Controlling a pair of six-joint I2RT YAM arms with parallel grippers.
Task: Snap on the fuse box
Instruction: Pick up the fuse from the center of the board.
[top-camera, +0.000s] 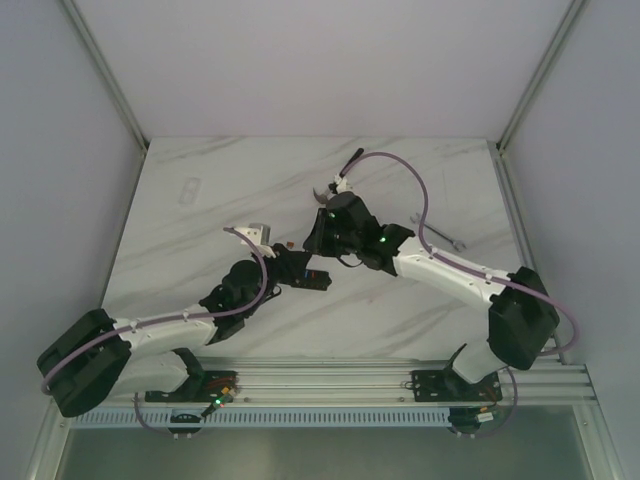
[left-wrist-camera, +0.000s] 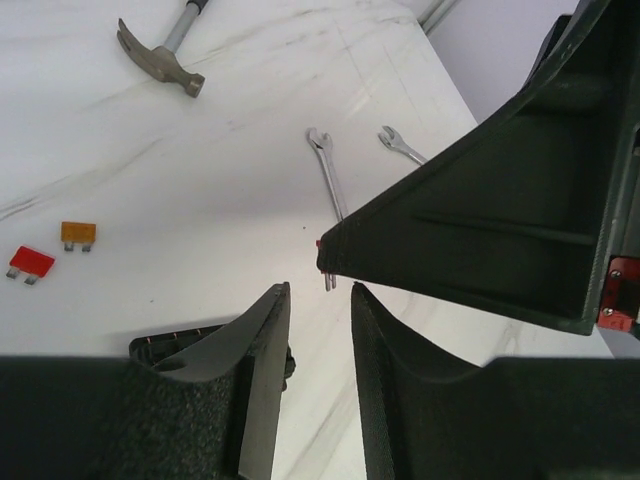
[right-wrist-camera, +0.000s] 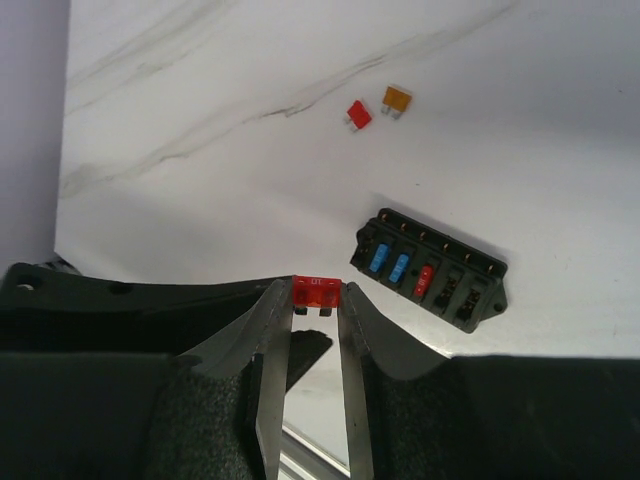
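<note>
The fuse box (right-wrist-camera: 428, 270) is a small black box lying flat on the white table, with two blue fuses and one red fuse in its slots. My right gripper (right-wrist-camera: 317, 300) is shut on a red fuse (right-wrist-camera: 317, 292), held above the table just behind the box. My left gripper (left-wrist-camera: 318, 300) is open and empty; a corner of the box (left-wrist-camera: 180, 343) shows behind its left finger. The right gripper's finger (left-wrist-camera: 480, 230) hangs just above it, fuse prongs showing. In the top view both grippers (top-camera: 312, 272) (top-camera: 316, 243) meet mid-table and hide part of the box.
A loose red fuse (right-wrist-camera: 358, 114) and an orange fuse (right-wrist-camera: 397, 98) lie beyond the box. A hammer (left-wrist-camera: 160, 65) lies farther back, two wrenches (left-wrist-camera: 326, 172) (left-wrist-camera: 402, 146) to the right. A faint clear piece (top-camera: 190, 190) lies at the back left.
</note>
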